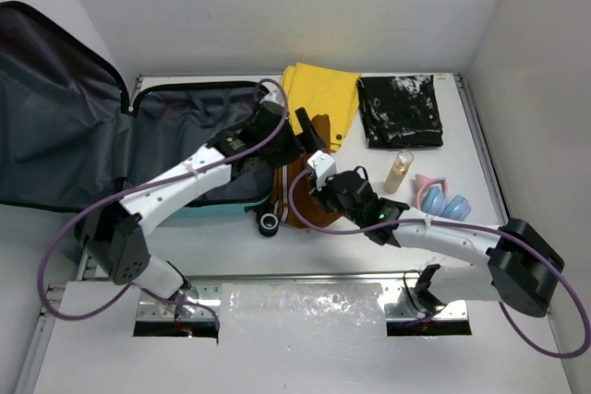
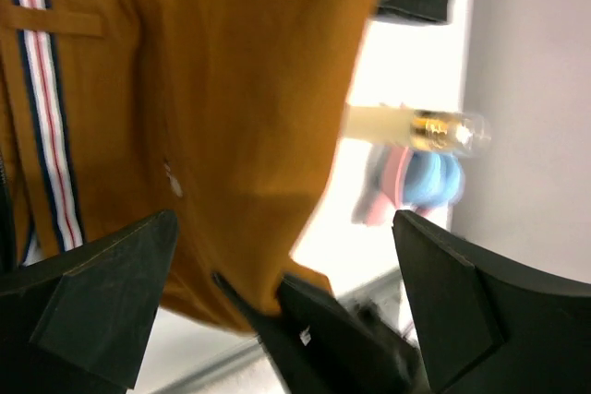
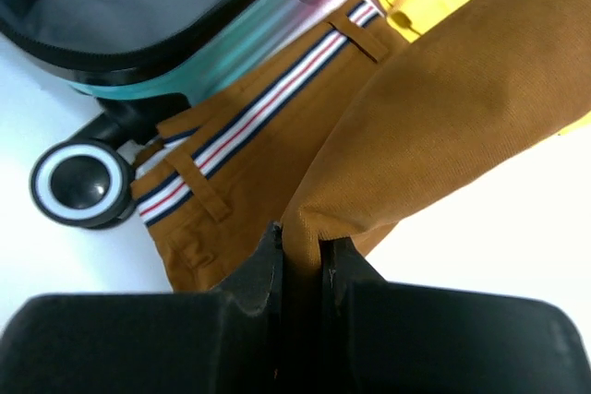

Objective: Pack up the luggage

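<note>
**Right arm pinched the brown trousers beside the open case**

The luggage (image 1: pixel 185 122) lay open at the left of the counter (image 1: pixel 323 256). Its grey-lined lid was flopped out to the left and its teal shell faced the arms, with one black wheel (image 3: pixel 78 182) sticking out at the near corner.

Right against that edge lay a pair of brown trousers (image 3: pixel 443 117) with a striped waistband. The right fingers (image 3: pixel 302 248) were clamped tight on a raised fold of the cloth. The left fingers (image 2: pixel 282 237) hung just above the same trousers, spread wide and holding nothing.

Farther back lay a yellow garment (image 1: pixel 323 94) and a black printed one (image 1: pixel 400 113). A small gold-capped bottle (image 1: pixel 400 171) and some pink-and-blue pieces (image 1: pixel 441 198) sat off to the right.
</note>
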Robot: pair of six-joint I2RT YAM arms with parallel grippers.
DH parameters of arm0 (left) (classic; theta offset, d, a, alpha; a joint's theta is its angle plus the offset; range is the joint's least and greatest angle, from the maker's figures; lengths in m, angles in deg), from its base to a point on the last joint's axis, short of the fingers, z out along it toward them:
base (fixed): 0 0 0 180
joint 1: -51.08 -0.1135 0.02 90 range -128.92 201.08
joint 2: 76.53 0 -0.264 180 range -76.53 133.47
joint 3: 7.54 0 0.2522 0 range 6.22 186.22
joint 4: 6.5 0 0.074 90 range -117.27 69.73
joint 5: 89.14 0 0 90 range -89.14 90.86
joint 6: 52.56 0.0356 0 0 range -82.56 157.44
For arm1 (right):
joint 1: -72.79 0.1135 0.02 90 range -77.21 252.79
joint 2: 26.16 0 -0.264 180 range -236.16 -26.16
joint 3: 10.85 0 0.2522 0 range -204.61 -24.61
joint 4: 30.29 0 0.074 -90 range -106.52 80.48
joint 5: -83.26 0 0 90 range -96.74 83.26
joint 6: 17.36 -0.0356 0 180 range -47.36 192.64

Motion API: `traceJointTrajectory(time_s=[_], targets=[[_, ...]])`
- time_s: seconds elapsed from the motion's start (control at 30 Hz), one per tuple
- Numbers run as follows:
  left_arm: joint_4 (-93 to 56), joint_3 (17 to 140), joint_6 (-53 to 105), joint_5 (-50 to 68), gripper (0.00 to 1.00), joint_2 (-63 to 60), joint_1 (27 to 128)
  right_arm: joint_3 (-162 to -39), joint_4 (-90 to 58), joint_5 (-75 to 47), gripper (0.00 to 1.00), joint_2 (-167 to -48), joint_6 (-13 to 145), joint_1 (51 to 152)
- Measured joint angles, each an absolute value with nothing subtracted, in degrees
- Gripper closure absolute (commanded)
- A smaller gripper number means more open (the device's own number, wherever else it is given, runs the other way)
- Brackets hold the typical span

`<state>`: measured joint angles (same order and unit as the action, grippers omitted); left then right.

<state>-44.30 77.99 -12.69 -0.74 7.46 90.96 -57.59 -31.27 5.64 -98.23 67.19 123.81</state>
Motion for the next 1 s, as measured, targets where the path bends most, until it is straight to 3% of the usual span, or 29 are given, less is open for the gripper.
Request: traceJointTrajectory(time_s=[0.33,0.5,0.53,0.63,0.67,0.7,0.77,0.8,1.0], targets=[[-47.8,83.6,-14.0,-3.0,0.0,13.8,94.6,-57.3,-31.8,4.6,1.0,-96.8,70.9,124.7],[-48.1,84.6,-12.8,-2.9,0.15,19.0,94.9,-57.3,-31.9,4.1,1.0,-96.1,71.6,124.9],[-48.4,84.6,-12.4,-3.0,0.21,20.2,94.9,-57.3,-31.9,4.0,1.0,-95.9,71.6,124.9],[-49.3,84.7,-11.7,-2.9,0.81,23.0,94.9,-57.1,-31.9,3.2,1.0,-94.9,71.7,125.0],[-49.8,85.2,-11.4,-3.0,0.98,23.8,94.9,-56.9,-31.9,3.1,0.85,-94.6,71.7,125.1],[-50.8,85.9,-11.0,-3.0,1.0,24.5,94.9,-56.6,-31.9,3.0,0.7,-94.2,71.6,125.1],[-52.9,87.7,-8.8,-3.0,1.0,25.5,95.0,-55.8,-32.4,2.4,0.21,-93.3,71.1,125.1],[-54.0,89.0,-7.9,-3.6,1.0,25.9,95.0,-55.2,-32.8,1.5,0.02,-92.1,70.9,125.2],[-61.2,100.6,2.0,-5.6,1.0,26.3,93.3,-54.7,-30.3,1.1,0.01,-78.4,67.8,126.4]])
